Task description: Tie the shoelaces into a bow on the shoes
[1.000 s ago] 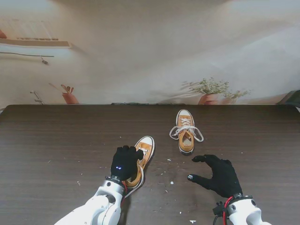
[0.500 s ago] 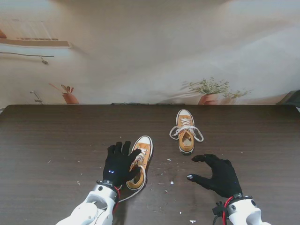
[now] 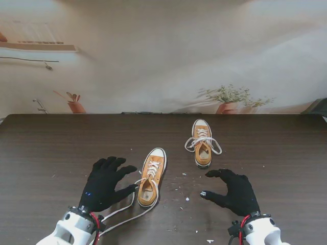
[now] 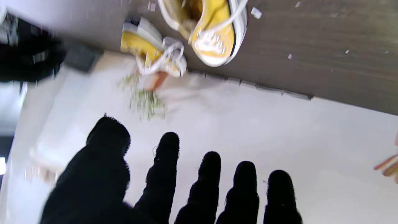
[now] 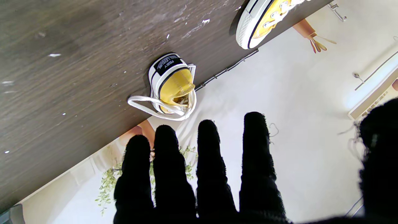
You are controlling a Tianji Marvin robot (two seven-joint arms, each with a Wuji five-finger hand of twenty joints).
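Observation:
Two orange-yellow sneakers with white soles and white laces lie on the dark wooden table (image 3: 46, 143). The near shoe (image 3: 152, 175) sits left of centre, its loose laces (image 3: 122, 214) trailing toward me. My left hand (image 3: 104, 184), in a black glove, hovers open just left of it, fingers spread and empty. The far shoe (image 3: 202, 143) lies toward the back edge with its laces (image 3: 192, 144) in loose loops at both sides. My right hand (image 3: 231, 193) is open with curved fingers, nearer to me than that shoe. Both shoes also show in the wrist views: near shoe (image 4: 214, 34), far shoe (image 5: 172, 85).
Small white crumbs (image 3: 181, 191) are scattered on the table between the two hands. A printed backdrop with potted plants (image 3: 230, 99) rises behind the table's far edge.
My left hand let go of the near shoe, opened its fingers and moved left and back toward me. The shoe's laces now trail out on the table. The right hand barely moved.

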